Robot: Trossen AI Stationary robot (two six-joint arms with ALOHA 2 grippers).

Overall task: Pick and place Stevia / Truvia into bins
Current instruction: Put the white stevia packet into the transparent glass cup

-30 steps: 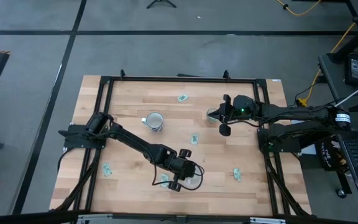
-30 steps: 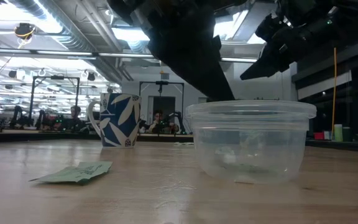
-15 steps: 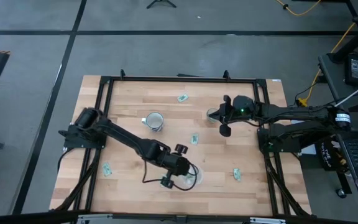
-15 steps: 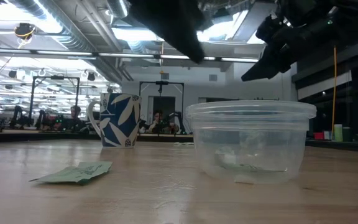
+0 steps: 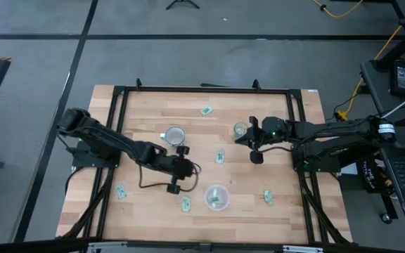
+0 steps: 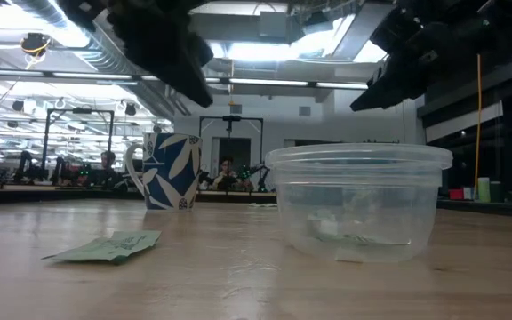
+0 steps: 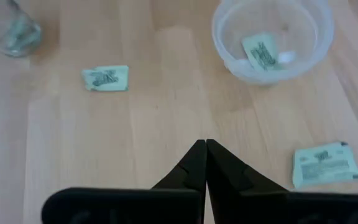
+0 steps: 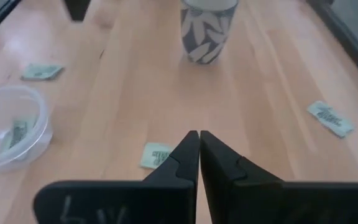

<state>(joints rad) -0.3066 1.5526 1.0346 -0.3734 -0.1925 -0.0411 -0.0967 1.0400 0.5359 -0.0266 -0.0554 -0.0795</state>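
Both grippers hang shut and empty above the table. My left gripper is left of the wide clear container, where one green-and-white sachet lies flat on the bottom. My right gripper hovers beside the small glass cup. Loose sachets lie flat on the wood: one between the grippers, one near the container, others at the far side, the left and the right.
A blue-and-white leaf-patterned mug stands left of the table's middle, behind my left arm. A black frame runs round the table top. A sachet lies on the wood between the mug, the container and the glass cup.
My left gripper has drawn back from above the clear container, moving toward the table's left and slightly toward the far edge; the container now shows whole with a sachet inside. My right gripper has shifted a little toward the near edge, uncovering the glass cup.
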